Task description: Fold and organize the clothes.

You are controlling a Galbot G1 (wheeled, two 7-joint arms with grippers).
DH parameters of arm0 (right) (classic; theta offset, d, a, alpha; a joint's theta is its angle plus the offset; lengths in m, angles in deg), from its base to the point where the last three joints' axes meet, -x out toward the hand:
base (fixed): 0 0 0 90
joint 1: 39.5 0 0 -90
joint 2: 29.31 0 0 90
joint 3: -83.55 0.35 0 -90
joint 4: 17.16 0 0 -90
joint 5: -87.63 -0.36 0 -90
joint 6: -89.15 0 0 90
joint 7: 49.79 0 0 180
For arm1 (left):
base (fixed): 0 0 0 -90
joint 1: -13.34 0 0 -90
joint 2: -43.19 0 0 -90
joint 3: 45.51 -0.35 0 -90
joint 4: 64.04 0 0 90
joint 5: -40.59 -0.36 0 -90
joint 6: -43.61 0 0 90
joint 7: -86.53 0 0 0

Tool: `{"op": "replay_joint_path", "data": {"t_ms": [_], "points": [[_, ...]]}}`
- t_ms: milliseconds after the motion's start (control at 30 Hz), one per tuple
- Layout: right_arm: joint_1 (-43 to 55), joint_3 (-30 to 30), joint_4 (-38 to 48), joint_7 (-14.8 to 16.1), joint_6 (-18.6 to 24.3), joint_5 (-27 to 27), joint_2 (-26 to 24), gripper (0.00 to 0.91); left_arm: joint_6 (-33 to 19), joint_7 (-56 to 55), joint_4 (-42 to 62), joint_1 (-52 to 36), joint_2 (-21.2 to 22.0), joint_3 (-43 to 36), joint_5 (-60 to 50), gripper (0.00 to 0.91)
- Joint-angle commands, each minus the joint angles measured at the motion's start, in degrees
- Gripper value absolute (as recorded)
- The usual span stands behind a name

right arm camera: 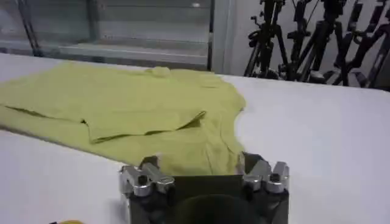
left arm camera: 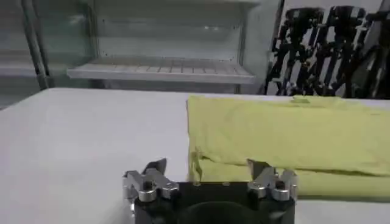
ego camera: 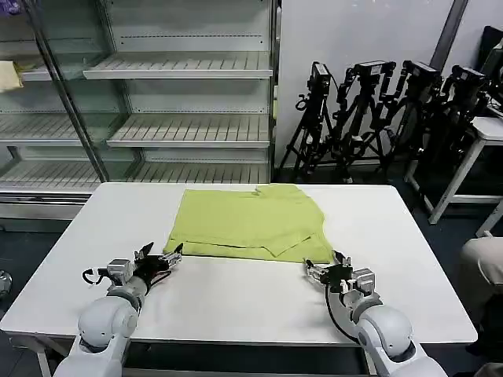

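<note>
The T-shirt (ego camera: 251,222) lies flat on the white table (ego camera: 409,259), toward the far edge and about midway between the left and right edges. It is partly folded: a layer of the lime yellow-green fabric is turned over onto itself, leaving a straight fold line along the near side and a loose flap edge that shows in the right wrist view (right arm camera: 146,125). The far right part of the cloth bunches up slightly.

The left gripper (ego camera: 159,257) rests low over the table just beside the shirt's near left corner, its fingers spread apart and holding nothing (in the left wrist view (left arm camera: 207,173) the corner of the cloth sits just ahead of the gap between them). The right gripper (ego camera: 328,269) sits at the shirt's near right corner, fingers likewise parted and empty, with the hem of the shirt right at its tips (right arm camera: 201,167).

Beyond the far edge of the table stand empty metal shelves (ego camera: 181,71) and, to the right, a cluster of black tripods (ego camera: 377,118).
</note>
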Motion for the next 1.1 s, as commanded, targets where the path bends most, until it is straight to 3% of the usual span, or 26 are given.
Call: {"op": "replay_joint_path", "data": {"t_ms": [33, 700, 1100], "points": [[-2.2, 0.6, -1.4, 0.0, -1.0, -1.0, -0.6, 0.0, 0.6, 0.8, 1.3, 0.5, 0.1, -0.9, -0.9, 0.02], [-4.2, 1.2, -5.2, -0.1, -1.5, -0.6, -0.5, 0.0, 0.6, 2.4, -0.8, 2.4, -0.2, -0.6, -1.4, 0.02], [-16.0, 3.4, -16.2, 0.0, -1.5, 3.7, -0.9, 0.0, 0.6, 3.4, -11.5, 14.7, -1.0, 3.3, -1.4, 0.02]]}}
